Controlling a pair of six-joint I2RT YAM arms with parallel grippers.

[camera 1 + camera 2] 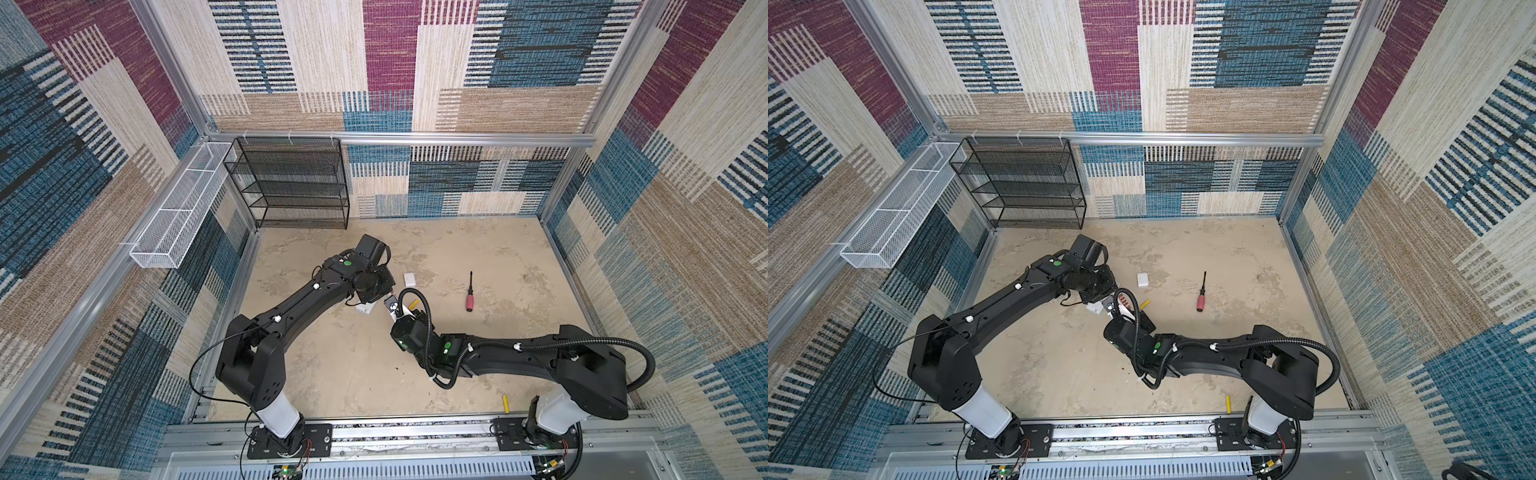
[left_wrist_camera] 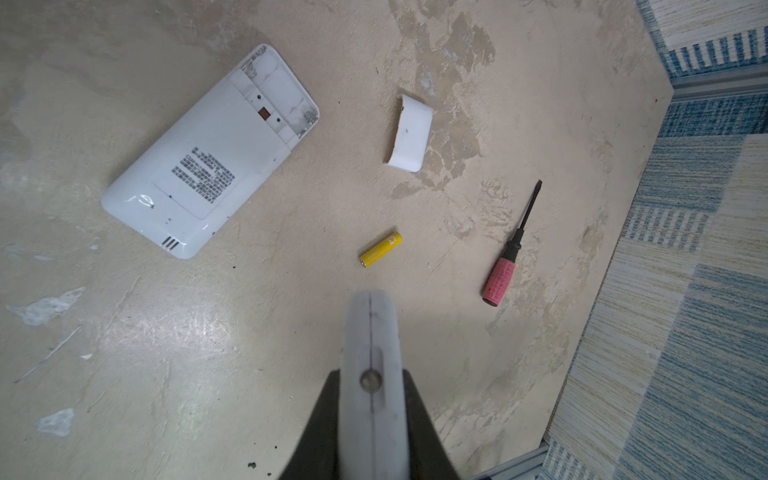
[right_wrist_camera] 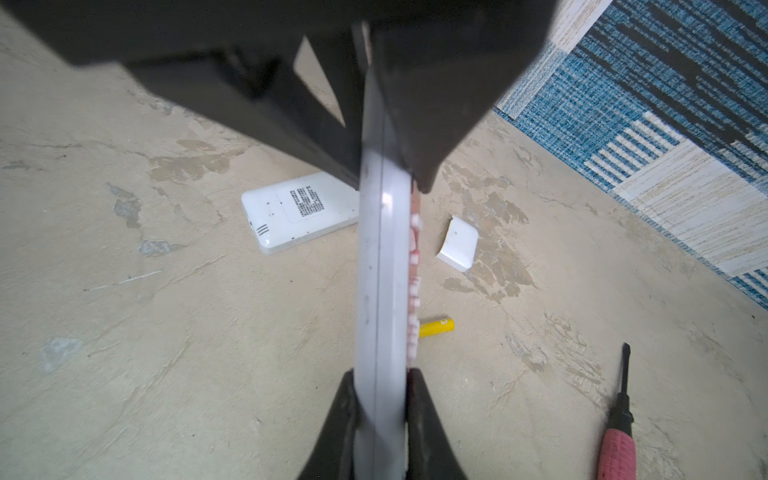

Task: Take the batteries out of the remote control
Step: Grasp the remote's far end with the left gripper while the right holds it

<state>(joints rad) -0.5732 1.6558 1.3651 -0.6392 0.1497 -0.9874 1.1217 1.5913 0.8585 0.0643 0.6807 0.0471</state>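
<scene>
Remote (image 3: 382, 270) clamped edge-on by left gripper (image 2: 371, 397) and right gripper (image 3: 382, 386); battery (image 1: 506, 403) (image 1: 1228, 404), lower right, shown in both top views only.

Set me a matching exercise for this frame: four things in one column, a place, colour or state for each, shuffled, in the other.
1 slim remote
2 flat white remote
3 white cover
4 screwdriver

A red handle
B back up, battery bay uncovered
C clamped by left gripper and right gripper
D lies between flat white remote and screwdriver

Pairs: 1-C, 2-B, 3-D, 4-A
</scene>
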